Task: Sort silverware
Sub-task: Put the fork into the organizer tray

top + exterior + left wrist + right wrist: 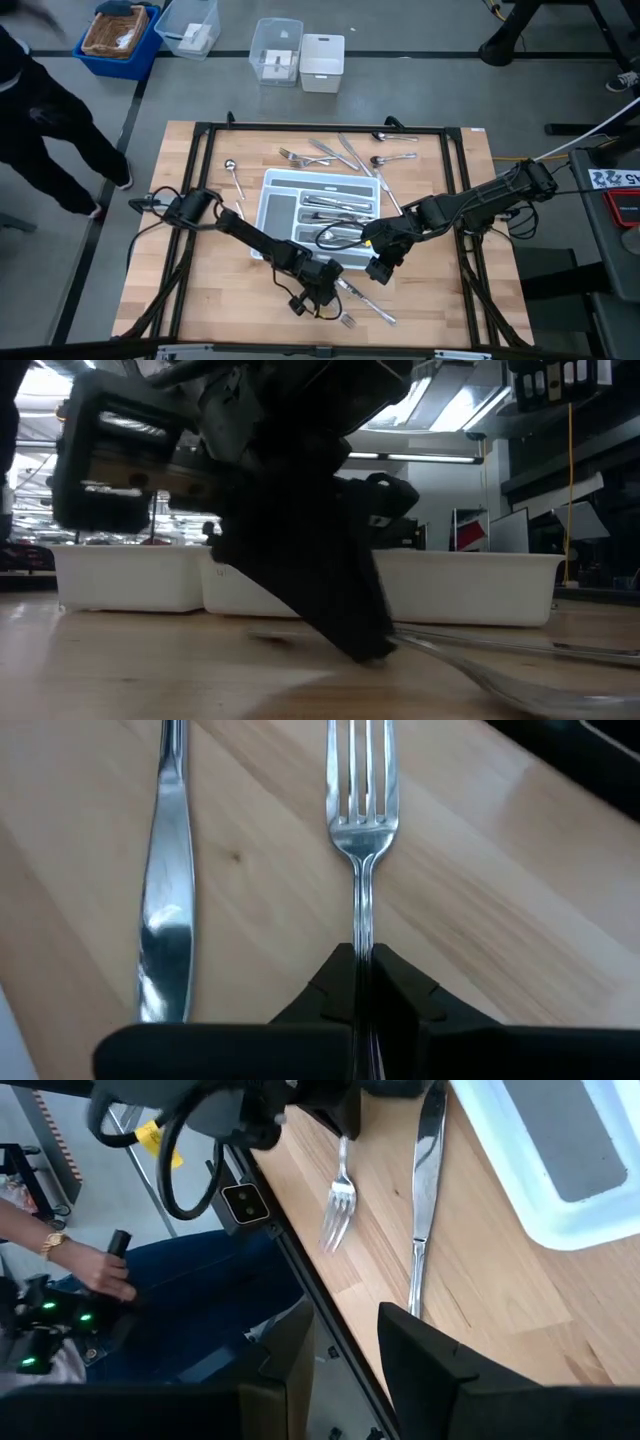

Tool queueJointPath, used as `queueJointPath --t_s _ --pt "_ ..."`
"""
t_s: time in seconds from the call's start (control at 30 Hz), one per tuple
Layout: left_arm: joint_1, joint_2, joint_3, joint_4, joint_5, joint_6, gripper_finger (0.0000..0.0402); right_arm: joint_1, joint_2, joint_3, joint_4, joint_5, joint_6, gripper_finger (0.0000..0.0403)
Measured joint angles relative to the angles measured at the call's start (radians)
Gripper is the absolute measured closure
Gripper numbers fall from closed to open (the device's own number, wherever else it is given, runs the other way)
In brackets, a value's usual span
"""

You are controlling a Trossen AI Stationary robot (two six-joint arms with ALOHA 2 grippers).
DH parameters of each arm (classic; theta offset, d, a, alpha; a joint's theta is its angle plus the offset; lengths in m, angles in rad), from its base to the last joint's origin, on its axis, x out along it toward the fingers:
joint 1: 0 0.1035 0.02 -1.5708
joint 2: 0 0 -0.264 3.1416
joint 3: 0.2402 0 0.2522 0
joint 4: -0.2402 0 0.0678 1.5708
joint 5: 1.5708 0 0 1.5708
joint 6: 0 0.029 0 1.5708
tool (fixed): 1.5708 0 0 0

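While no writing is readable, the left gripper [362,982] pinches a fork [361,820] beside a knife [166,880]; right gripper [345,1345] open

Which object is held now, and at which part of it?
The left gripper is shut on a fork, at its handle. The right gripper is open and holds nothing.

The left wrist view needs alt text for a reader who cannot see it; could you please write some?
The left gripper has its jaws shut on the handle of a fork lying on the wooden table, tines pointing away. A knife lies beside the fork, apart from it.
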Motion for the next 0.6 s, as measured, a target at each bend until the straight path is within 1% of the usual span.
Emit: queueJointPath --t_s 0.13,0.23,0.3,0.43,0.6 --pt "0.002 -0.055 -0.005 -0.018 0.009 -0.065 0.0392 0.000 -0.004 0.000 0.002 0.000 -0.002 0.0288" --pt "0.002 -0.115 -0.003 -0.005 0.010 -0.161 0.0396 0.000 -0.015 0.000 0.002 0.003 -0.003 0.0288" --pt "0.002 -0.144 0.000 0.003 0.010 -0.227 0.0396 0.000 -0.027 0.000 0.002 0.026 -0.014 0.0288" --pt "0.001 -0.192 -0.001 -0.007 0.010 -0.334 0.0392 0.000 -0.062 0.000 0.007 0.071 -0.102 0.0288" --pt "0.007 -0.251 0.001 -0.003 -0.003 -0.587 0.0395 0.001 -0.108 0.000 0.006 0.118 -0.242 0.0288"
